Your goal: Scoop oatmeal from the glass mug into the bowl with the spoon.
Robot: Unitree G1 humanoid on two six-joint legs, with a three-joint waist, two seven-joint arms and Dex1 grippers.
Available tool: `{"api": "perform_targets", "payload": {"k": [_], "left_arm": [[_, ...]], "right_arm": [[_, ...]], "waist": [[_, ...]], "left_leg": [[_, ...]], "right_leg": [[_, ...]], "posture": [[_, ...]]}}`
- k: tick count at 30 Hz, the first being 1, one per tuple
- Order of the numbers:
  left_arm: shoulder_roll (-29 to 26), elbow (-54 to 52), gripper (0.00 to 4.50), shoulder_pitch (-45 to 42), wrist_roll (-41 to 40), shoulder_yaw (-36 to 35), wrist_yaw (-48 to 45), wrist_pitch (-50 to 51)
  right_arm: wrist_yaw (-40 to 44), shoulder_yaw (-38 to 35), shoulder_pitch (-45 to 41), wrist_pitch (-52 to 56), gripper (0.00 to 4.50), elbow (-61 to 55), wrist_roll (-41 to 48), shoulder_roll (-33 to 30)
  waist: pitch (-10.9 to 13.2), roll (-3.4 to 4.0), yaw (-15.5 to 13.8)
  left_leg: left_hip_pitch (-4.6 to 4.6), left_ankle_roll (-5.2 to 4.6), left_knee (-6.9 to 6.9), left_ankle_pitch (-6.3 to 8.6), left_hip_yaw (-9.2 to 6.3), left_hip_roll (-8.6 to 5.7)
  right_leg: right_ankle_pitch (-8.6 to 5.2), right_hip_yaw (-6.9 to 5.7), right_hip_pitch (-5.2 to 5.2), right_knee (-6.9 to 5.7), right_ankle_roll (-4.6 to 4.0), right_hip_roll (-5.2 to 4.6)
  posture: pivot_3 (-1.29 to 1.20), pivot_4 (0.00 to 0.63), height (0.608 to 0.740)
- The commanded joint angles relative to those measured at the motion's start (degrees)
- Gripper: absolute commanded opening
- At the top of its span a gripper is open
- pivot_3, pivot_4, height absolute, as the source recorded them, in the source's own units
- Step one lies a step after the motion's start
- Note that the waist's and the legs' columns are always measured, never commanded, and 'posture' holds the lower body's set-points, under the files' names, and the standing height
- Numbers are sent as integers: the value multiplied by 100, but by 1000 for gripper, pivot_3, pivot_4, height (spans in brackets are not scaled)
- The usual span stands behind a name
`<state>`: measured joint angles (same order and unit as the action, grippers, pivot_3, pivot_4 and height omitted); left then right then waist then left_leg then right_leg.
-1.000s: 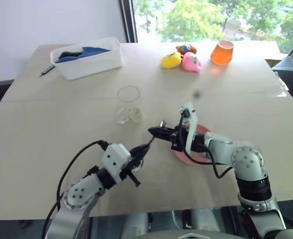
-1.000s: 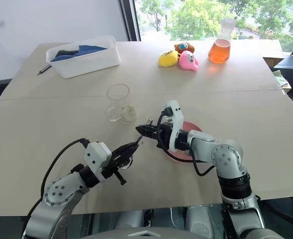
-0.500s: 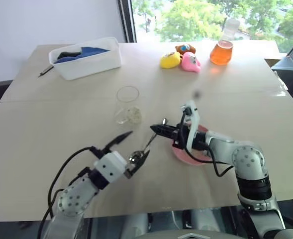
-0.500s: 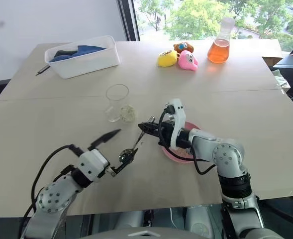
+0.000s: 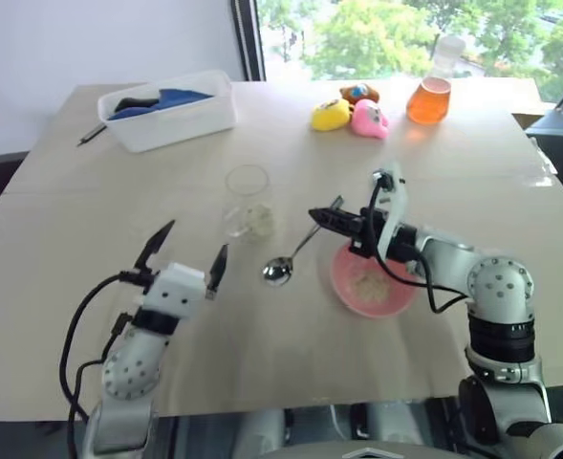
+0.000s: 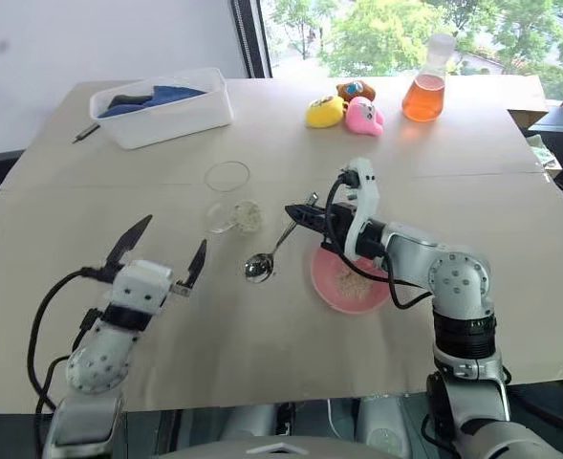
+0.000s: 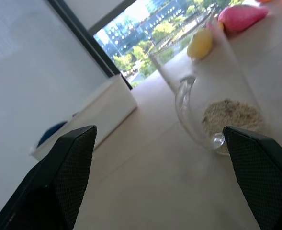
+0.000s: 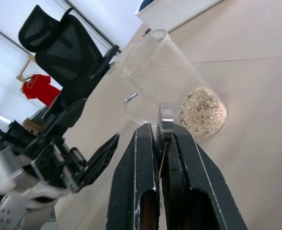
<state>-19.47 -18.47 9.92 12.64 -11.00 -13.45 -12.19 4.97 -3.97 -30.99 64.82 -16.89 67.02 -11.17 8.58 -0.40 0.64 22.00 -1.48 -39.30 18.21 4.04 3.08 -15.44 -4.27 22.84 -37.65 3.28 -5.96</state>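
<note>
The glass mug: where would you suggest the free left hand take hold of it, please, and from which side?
Probably the glass mug by its handle, from the robot's left. It stands upright, with oatmeal low inside. The open left hand is on that side, and the right hand, shut on the spoon, occupies the other.

No readable text, no label, no brand, no number or sign on anything near either hand, nothing legible on the items farther off across the table

Silver-grey arms, black cables — black-fingered grippers
</note>
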Motion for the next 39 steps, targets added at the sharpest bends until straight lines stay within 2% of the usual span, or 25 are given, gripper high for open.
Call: {"api": "perform_targets", "payload": {"k": [1,9,12,18,28,34,39], "left_arm": [[-136,266,4428,-453,35,252,-117,256],[-132,1065,4428,-1567,-144,300,25,546],[-134,1230,3566,-1885,-226,265,85,589],[-173,1443,772,-2109,-285,355,3,742],[-215,1650,772,-2219,-568,428,-186,869],[-237,1781,772,-2317,-730,542,-366,766],[-256,1914,772,-2453,-771,563,-376,721]], "right_arm": [[9,-103,-139,-55,0,-113,89,-28],[-31,-131,-84,-114,0,-168,25,-41],[-49,-141,-74,-160,0,-191,-19,-30],[-138,-300,-418,-280,0,-164,-8,-55],[-121,-528,-1831,-828,0,334,-503,-177],[218,-235,-2633,-1288,0,691,-1075,0],[903,306,-2837,-1605,0,958,-1784,-82]], "waist": [[-1,-1,-2],[0,-1,15],[0,-2,6],[0,-2,23],[0,-2,14],[0,-2,14],[0,-2,15]], "left_leg": [[-2,2,0,-1,-1,-1],[8,25,3,-14,3,-2],[19,26,0,-15,8,-3],[23,26,-1,-15,12,-4],[43,30,-5,-17,11,-4],[51,33,-6,-19,15,-5],[57,34,-6,-19,12,-7]], "right_leg": [[0,1,-2,-1,0,-2],[0,1,8,3,0,-2],[0,-2,17,1,0,-2],[0,-2,20,2,1,-3],[0,-4,41,-4,1,-2],[0,-5,48,-13,1,-3],[1,-11,48,-18,2,-3]], "posture": [[0,150,740],[0,150,740],[0,150,740],[0,150,740],[0,150,740],[0,150,740],[0,150,740]]}}
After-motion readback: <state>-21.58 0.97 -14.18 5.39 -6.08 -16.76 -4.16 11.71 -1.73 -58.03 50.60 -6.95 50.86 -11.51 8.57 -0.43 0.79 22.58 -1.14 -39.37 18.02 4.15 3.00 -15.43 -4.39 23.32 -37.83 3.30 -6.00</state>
